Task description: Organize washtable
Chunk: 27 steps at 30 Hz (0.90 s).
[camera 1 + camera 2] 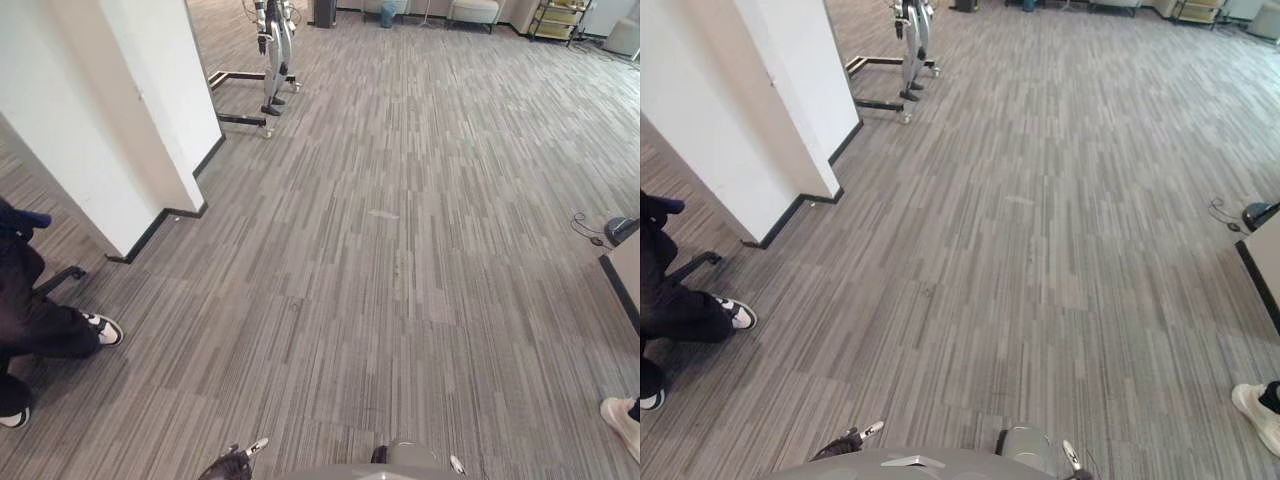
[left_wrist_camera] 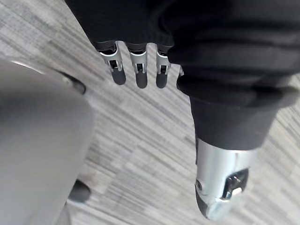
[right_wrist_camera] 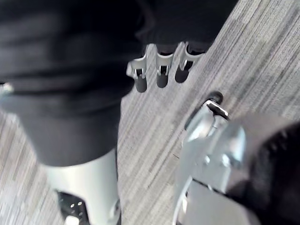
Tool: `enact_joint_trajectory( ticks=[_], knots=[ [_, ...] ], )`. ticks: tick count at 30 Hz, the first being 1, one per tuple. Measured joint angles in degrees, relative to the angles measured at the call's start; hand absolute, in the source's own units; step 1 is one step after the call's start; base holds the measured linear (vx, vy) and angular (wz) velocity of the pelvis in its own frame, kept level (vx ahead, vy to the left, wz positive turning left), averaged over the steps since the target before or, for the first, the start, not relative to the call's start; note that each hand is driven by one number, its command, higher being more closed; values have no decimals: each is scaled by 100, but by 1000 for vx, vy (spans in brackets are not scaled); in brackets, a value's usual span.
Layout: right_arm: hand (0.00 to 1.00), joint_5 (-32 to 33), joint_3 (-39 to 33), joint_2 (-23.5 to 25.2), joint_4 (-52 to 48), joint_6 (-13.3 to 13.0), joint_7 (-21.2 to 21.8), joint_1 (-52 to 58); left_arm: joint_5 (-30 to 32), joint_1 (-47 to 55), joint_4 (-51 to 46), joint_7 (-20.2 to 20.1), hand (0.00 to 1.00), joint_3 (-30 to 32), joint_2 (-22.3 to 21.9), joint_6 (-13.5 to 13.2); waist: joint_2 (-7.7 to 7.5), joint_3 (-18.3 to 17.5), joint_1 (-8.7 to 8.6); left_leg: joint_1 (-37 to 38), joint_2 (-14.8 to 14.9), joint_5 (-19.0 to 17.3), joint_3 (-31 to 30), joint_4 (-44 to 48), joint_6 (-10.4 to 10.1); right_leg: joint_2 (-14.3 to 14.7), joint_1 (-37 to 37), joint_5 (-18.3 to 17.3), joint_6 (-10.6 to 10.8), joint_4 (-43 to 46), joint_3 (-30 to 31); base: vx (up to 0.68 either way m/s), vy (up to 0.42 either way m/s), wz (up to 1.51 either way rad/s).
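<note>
The left hand (image 2: 140, 75) hangs with fingers straight and empty over the grey striped carpet floor (image 1: 400, 250); the right hand (image 3: 161, 77) is likewise slack, holding nothing. A pale, dark-edged wall corner (image 1: 630, 262) lies ahead, well apart, outward of the right hand, so nearer that arm. Where the washtable is I cannot tell.

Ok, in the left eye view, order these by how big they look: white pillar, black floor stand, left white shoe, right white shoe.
1. white pillar, by far the largest.
2. black floor stand, though it is far off.
3. left white shoe and right white shoe: alike; the right one runs off the edge, so unranked.
</note>
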Motion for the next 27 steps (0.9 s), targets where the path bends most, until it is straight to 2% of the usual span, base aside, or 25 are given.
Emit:
enact_joint_trajectory(
  ticks=[1,2,3,5,6,7,8,10,11,12,13,14,15,16,17,18,19,20,21,22,23,24,25,26,27],
  knots=[
    [0,-1,-183,-29,-85,-34,-31,15,-16,127,-141,-4,0,198,-80,-6,67,101,127,-727,101,648,-129,1633,113,155,346,-119,-200,-188,21,292,-307,-39],
    [0,-2,-163,-36,-120,-42,-39,8,-15,158,-150,-12,0,215,-85,-7,96,116,136,-867,101,649,-138,1908,115,196,409,-154,-236,-213,44,356,-283,-43],
    [0,-2,-160,-81,-146,-52,-49,-26,-15,231,-140,-15,0,232,-96,-8,187,182,134,-1413,48,607,-159,2675,113,320,694,-277,-333,-391,98,365,-260,-29],
    [0,-6,-251,-121,-63,-27,-81,-103,-13,425,-114,-21,0,229,-99,29,96,229,180,-2069,-237,536,-11,2725,31,330,1197,-281,-280,-823,174,430,-270,-29],
    [0,-9,-300,-119,-15,-21,-96,-193,9,533,-115,-23,0,109,-52,32,10,248,247,-2340,-428,485,170,2092,1,314,1564,-262,-251,-1198,264,220,-138,-43],
    [0,-13,-279,-137,-32,-26,-96,-324,24,661,-90,-33,0,78,-48,40,-37,278,338,-2527,-571,497,266,1009,-19,305,1900,-245,-221,-1551,384,89,-67,-53],
    [0,-25,-261,-158,-37,-32,-92,-390,28,730,-89,-31,0,80,-60,40,-59,269,373,-2570,-612,548,289,298,-84,306,2022,-233,-175,-1714,448,-138,56,-65],
    [0,-68,-243,-141,-89,-59,-82,-570,56,891,-69,-25,0,137,-152,41,-84,247,509,-2502,-689,1004,287,-1883,-132,300,2435,-242,4,-2205,683,-4,91,-72],
    [0,-71,-250,-156,-85,-76,-83,-669,65,969,-52,-25,0,169,-140,47,-158,223,554,-2497,-819,1573,203,-2338,-67,205,2698,-322,177,-2350,832,442,81,-78],
    [0,-71,-236,-101,-108,-118,-77,-648,75,1029,-47,-10,0,305,-134,49,-247,81,590,-2474,-884,2174,264,-2137,4,72,2752,-345,226,-2192,1008,599,71,-58],
    [0,-74,-225,-70,-104,-125,-65,-637,76,1062,-19,-5,0,317,-132,41,-274,-8,595,-2499,-905,2201,340,-1952,47,1,2709,-320,266,-2002,1107,721,49,-27],
    [0,-77,-288,6,-86,-106,-52,-625,76,965,45,8,0,381,-32,28,-423,-92,571,-2513,-1052,1837,436,-1548,149,-192,2509,-195,454,-1364,1193,600,71,3],
    [0,-88,-404,47,-91,-106,-38,-604,75,901,45,9,0,405,-12,7,-477,-117,551,-2447,-1145,1551,472,-1339,196,-258,2318,29,426,-716,1242,621,74,15],
    [0,-147,-545,66,-57,-105,-11,-598,72,798,66,13,0,412,70,0,-541,-58,525,-2199,-1250,1314,473,-1258,264,-346,2143,448,405,54,1246,532,83,28],
    [0,-253,-681,101,9,-101,12,-571,65,736,105,21,0,308,172,11,-646,19,477,-1690,-1396,1114,470,-1382,376,-497,1809,1579,472,1199,1242,460,91,49],
    [0,-285,-651,107,91,-107,51,-510,54,715,90,30,0,123,289,23,-637,33,352,-1251,-1485,1054,345,-1574,468,-679,1437,1852,529,2323,1105,321,68,55],
    [0,-290,-648,106,116,-102,74,-490,41,677,46,36,0,16,317,27,-637,29,313,-1027,-1503,1031,259,-1655,506,-744,1199,1756,386,2751,977,170,34,53],
    [0,-296,-641,117,123,-97,102,-440,20,515,-38,48,0,-160,314,25,-565,61,286,-559,-1453,1010,121,-1967,539,-775,783,1462,52,3238,754,26,19,43],
    [0,-303,-622,127,114,-82,128,-395,17,369,-95,56,0,-196,275,20,-494,90,273,-238,-1380,1007,31,-2202,545,-755,491,1243,23,3299,595,-92,56,42],
    [0,-313,-483,142,79,-45,140,-316,15,108,-185,56,0,-228,195,10,-409,107,266,252,-1255,900,3,-2624,645,-675,-48,887,19,3008,435,-139,56,28],
    [0,-318,-402,145,49,-41,140,-288,14,45,-210,58,0,-230,175,7,-399,109,263,339,-1235,873,5,-2708,657,-655,-172,822,17,2907,412,-229,66,13],
    [0,-364,-269,183,-70,-37,141,-212,-10,-87,-315,80,0,-253,102,-16,-340,145,241,527,-1152,695,-38,-2806,536,-598,-503,702,35,2500,310,-378,77,13],
    [0,-419,-146,252,-136,-25,142,-107,-47,-209,-345,103,0,-284,-17,-55,-295,163,168,729,-1046,434,-83,-2839,535,-582,-625,758,157,867,-74,-467,108,22],
    [0,-463,-88,298,-147,-19,130,-8,-45,-349,-391,101,0,-314,-98,-68,-290,167,156,878,-998,235,-99,-2822,454,-614,-601,918,231,-279,-368,-346,56,21],
    [0,-464,12,320,-147,-12,115,72,-45,-401,-413,104,0,-332,-153,-69,-294,170,182,991,-968,93,-98,-2814,404,-609,-630,1067,198,-870,-465,152,-171,14]
  ],
)
